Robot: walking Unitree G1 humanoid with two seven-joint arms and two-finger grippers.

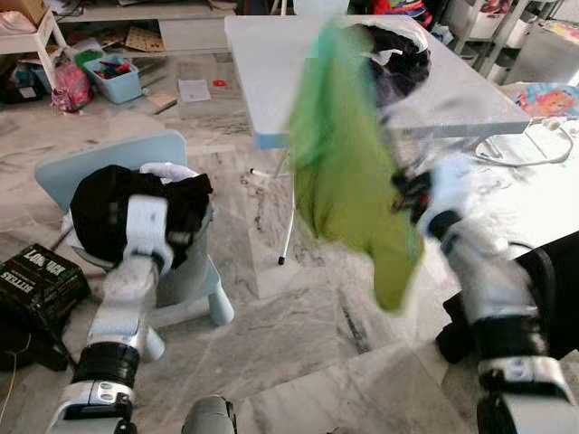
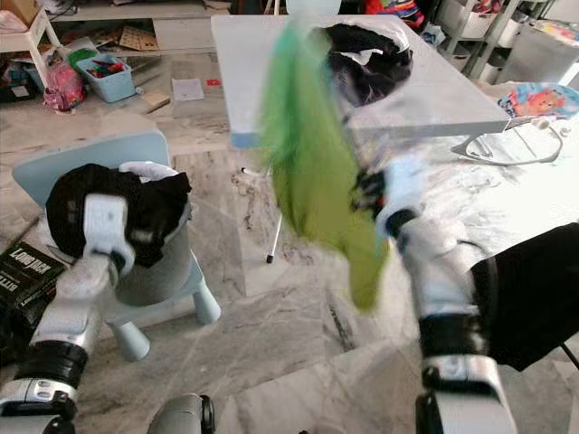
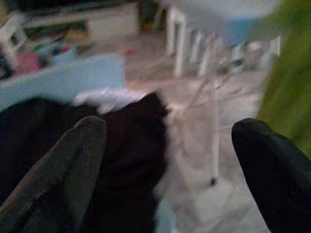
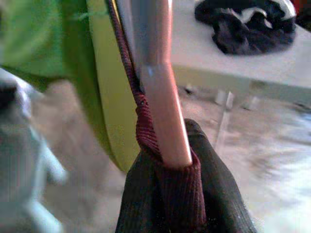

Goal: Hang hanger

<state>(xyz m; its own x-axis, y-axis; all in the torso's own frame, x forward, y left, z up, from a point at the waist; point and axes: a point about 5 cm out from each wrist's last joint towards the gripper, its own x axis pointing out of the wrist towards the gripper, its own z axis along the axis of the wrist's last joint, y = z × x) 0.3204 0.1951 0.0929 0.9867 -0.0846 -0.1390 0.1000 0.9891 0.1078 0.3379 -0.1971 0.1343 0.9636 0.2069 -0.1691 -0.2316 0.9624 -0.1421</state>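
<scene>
Black clothes [image 1: 136,212] heap on the left chair [image 1: 99,167], the left gripper [image 3: 170,160] near them, jaws apart. Right gripper [image 4: 170,194], jaws clamped on the hanger [image 4: 158,87] with its green garment [image 1: 339,163], should lift steadily, avoiding swing.

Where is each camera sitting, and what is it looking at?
Left eye view: on the head, looking down at the floor, both silver arms, green garment.
Right eye view: beside it, same scene, table.
Left wrist view: along the left gripper, open, toward black clothes.
Right wrist view: along the right gripper, shut on the hanger.
Shared: the green garment.
</scene>
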